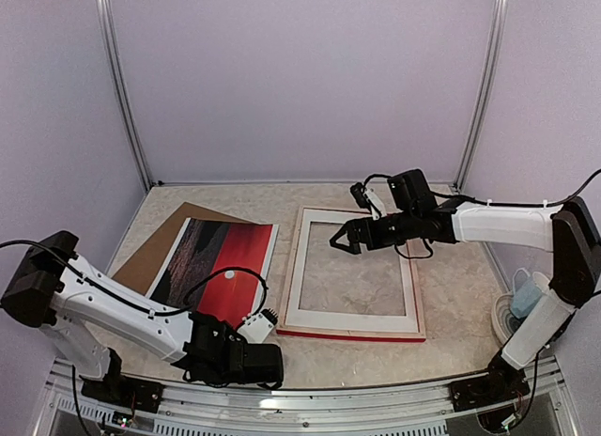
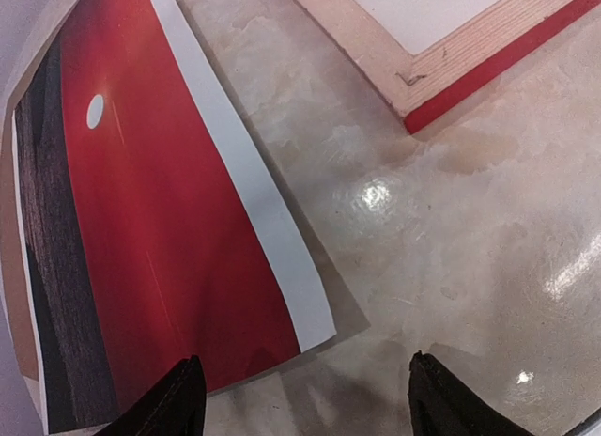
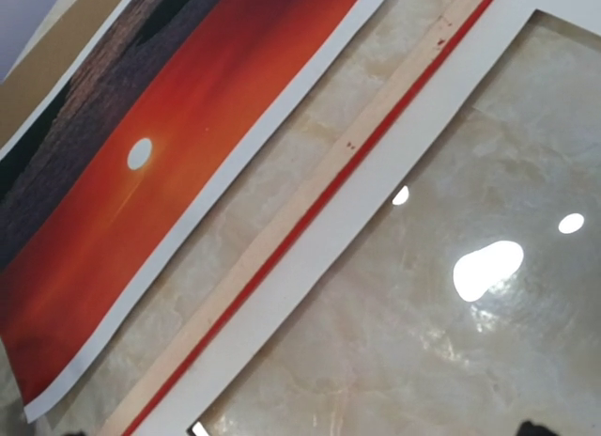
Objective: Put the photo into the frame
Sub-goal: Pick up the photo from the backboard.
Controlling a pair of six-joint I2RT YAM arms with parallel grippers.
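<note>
The photo (image 1: pixel 218 262), a red sunset with a small white sun, lies face up at the left of the table, partly on a brown board. Its near corner (image 2: pixel 315 328) curls slightly off the table. My left gripper (image 1: pixel 269 316) hangs low just before that corner, open, with its jaws (image 2: pixel 305 403) wide apart and nothing between them. The frame (image 1: pixel 352 334) lies flat at the centre right, pale wood up, with a red edge (image 2: pixel 498 65) showing. My right gripper (image 1: pixel 340 237) hovers open above the frame's far left part. The photo (image 3: pixel 160 163) and the frame's side (image 3: pixel 282 231) show below it.
A brown backing board (image 1: pixel 178 227) lies under the photo's far left. A white mat border (image 1: pixel 299 295) sits inside the frame. A blue and white object (image 1: pixel 528 295) rests on a white dish at the right edge. Walls enclose three sides.
</note>
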